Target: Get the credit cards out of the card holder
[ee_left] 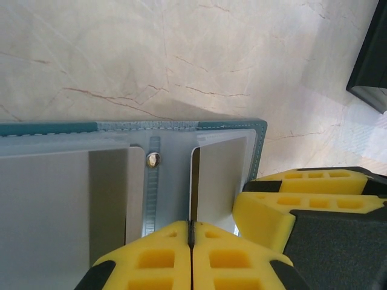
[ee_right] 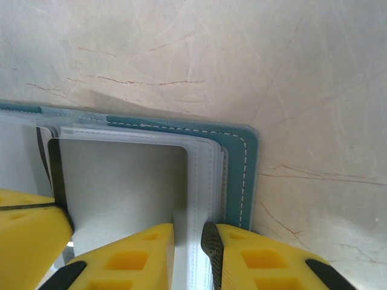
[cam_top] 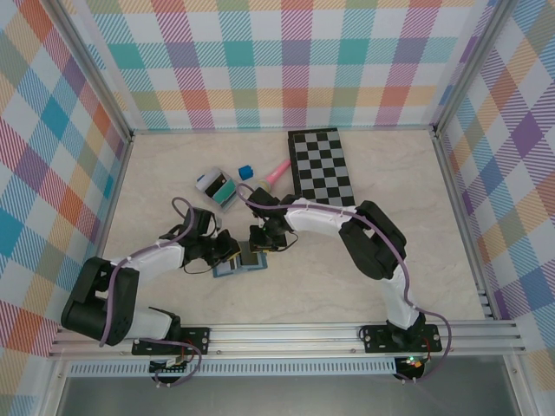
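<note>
Card holder (cam_top: 234,267) is laid open on the table (cam_top: 347,286), between both claws. Right claw (ee_right: 188,232) is pinched on the holder's clear sleeve pages, pinning it down. Left claw (ee_left: 191,232) is pressed together at a sleeve edge; whether a credit card is caught cannot be told. Extraction step is judged underway. Next, a straight outward pull is called for while the holder is kept pinned.

**Colours and patterns of the workspace**

Card holder (ee_right: 239,158): teal-blue cover with pale stitching, and pale grey-white sleeves inside. Left gripper (ee_left: 191,257) and right gripper (ee_right: 188,254): yellow pads on black bodies. Table (cam_top: 321,290): cream marble with thin brown veins. Chessboard (cam_top: 323,165): black-and-white checks. Walls (cam_top: 260,61): pastel plaid of teal, pink, orange, purple and yellow.
</note>
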`<act>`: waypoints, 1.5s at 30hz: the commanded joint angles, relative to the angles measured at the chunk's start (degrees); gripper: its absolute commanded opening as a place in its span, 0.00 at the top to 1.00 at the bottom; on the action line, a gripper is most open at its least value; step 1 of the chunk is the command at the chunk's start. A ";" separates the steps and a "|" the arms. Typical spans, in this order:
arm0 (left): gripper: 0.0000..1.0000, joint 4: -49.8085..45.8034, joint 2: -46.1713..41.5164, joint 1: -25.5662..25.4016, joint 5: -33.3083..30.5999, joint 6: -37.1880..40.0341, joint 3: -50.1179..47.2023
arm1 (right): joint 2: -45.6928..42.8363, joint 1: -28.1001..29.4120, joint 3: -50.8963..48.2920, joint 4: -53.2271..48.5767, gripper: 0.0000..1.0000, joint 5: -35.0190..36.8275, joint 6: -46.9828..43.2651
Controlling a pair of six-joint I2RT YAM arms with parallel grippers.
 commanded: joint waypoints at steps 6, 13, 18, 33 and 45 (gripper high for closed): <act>0.95 -9.24 -2.87 0.97 -6.80 3.98 1.07 | 3.34 -0.15 -0.46 -4.45 0.75 2.92 1.19; 0.96 -12.57 -4.71 1.11 -8.20 4.56 1.44 | 2.83 -0.39 -0.46 -4.38 0.75 2.99 1.16; 0.97 -13.10 -5.83 1.18 -8.06 4.99 1.79 | 0.63 -0.38 -0.48 -2.98 0.75 2.81 -0.06; 1.00 -29.28 -11.20 1.22 -14.89 6.20 9.79 | -14.15 -1.20 -11.16 11.27 0.72 4.49 0.83; 1.00 -33.02 -14.62 1.19 -14.20 8.99 17.12 | -20.30 -3.84 -19.32 21.90 0.51 -2.87 3.01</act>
